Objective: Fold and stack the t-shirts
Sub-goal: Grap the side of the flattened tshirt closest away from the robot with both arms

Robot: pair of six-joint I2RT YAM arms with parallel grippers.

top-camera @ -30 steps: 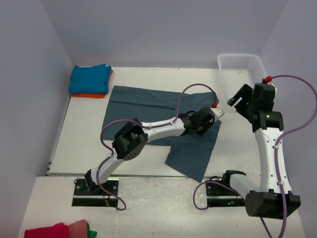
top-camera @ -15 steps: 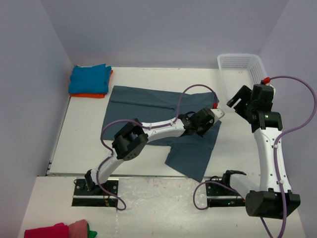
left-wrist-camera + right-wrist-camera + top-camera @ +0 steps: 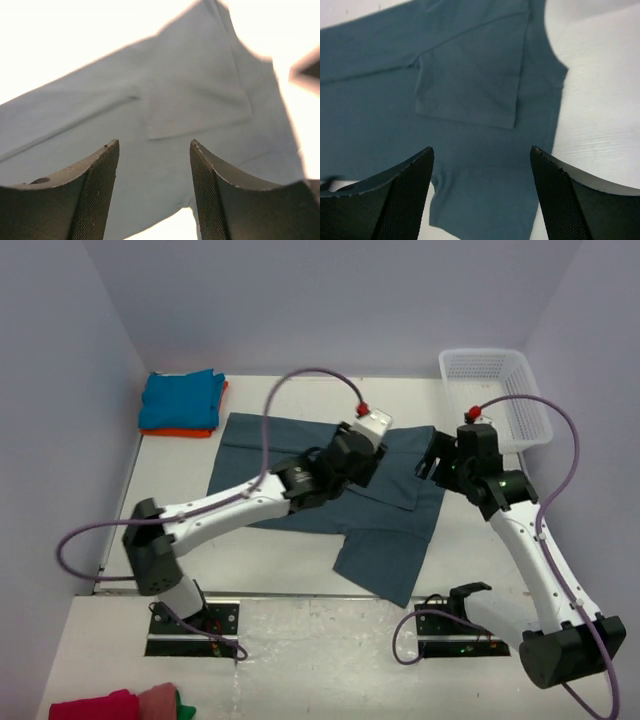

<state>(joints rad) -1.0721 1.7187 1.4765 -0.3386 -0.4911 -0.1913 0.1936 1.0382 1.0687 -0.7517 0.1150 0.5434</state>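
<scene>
Nearest, on the ledge below the table's (image 3: 300, 570) front edge, a pink and red cloth bundle (image 3: 110, 706) lies at the left corner. On the table the slate-blue t-shirt (image 3: 390, 550) is spread flat, one lower corner reaching almost to the near edge and a squarish flap (image 3: 470, 85) folded in on its right side. The left arm (image 3: 230, 505) stretches across the shirt from the near left and hides part of its middle from above; a purple cable (image 3: 300, 375) arcs over the shirt's far edge. Farther back, at the far left, the turquoise t-shirt (image 3: 180, 400) sits folded on top of the orange t-shirt (image 3: 185, 432), well apart from the blue one. At the far right stands a white mesh basket (image 3: 480, 353), beside the shirt but not touching it.

The left gripper (image 3: 154, 145) hangs over the shirt near the flap, its fingers spread moderately wide with nothing between them. The right gripper (image 3: 481, 150) hovers above the shirt's right edge, fingers wide apart, holding nothing; neither touches the cloth.
</scene>
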